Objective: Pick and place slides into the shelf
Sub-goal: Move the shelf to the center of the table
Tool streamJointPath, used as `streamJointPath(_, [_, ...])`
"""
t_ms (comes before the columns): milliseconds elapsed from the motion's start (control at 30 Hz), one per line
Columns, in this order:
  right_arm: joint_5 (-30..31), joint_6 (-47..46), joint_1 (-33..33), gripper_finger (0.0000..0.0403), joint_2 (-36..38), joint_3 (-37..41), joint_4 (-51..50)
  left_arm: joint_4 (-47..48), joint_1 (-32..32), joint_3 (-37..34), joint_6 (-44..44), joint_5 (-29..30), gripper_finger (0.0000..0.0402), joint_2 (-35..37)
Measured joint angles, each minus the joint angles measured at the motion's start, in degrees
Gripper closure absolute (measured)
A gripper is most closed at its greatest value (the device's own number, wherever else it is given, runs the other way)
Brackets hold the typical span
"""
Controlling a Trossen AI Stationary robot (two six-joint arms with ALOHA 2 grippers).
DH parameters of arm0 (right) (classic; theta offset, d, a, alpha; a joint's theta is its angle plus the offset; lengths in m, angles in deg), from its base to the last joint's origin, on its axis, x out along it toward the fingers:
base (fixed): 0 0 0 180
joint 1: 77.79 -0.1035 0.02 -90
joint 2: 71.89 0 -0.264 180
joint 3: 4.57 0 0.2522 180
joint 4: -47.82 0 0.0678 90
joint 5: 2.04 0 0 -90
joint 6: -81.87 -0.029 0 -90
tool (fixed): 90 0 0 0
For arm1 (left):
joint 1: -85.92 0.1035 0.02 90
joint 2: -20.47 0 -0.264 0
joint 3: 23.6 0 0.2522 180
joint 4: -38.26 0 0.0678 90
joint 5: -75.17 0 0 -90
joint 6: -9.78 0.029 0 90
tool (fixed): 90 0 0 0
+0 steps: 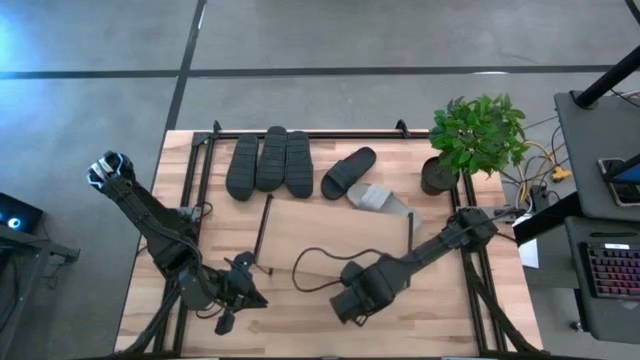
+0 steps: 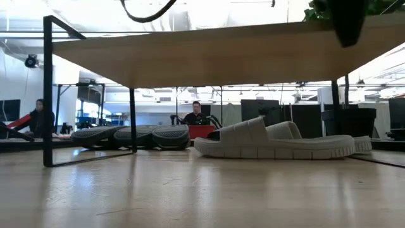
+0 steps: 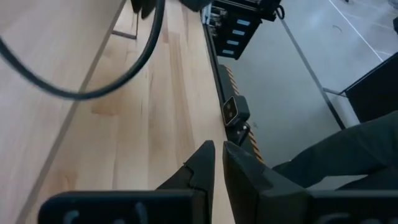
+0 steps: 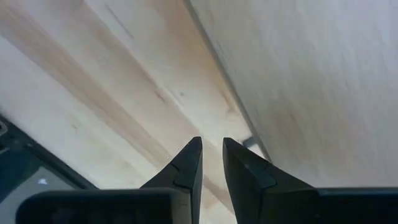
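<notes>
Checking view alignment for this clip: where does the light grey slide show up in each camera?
High view: light grey slide lies at the shelf's far right corner, near the potted plant.
Low view: right of centre, on the table under the shelf's top board.
Left wrist view: not in it.
Right wrist view: not in it.
Shared landmark: the row of dark slides.

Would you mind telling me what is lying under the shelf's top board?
Under the shelf, the low view shows a light grey slide. The dark slides lie further back. From above, the board hides anything beneath it.
</notes>
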Motion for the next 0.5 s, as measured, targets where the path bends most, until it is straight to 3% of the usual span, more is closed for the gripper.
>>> streamJointPath(267, [6.13,-1.99,1.04,0.0346,2.72,1.36,-3.13,-0.03,-0.31,-0.10,-0.07,2.66,0.0383,-0.09])
streamJointPath(500, [4.59,0.54,3.15,0.0346,2.84,5.38,-3.19,-0.05,-0.77,-0.11,-0.21,3.05,0.0383,-1.39])
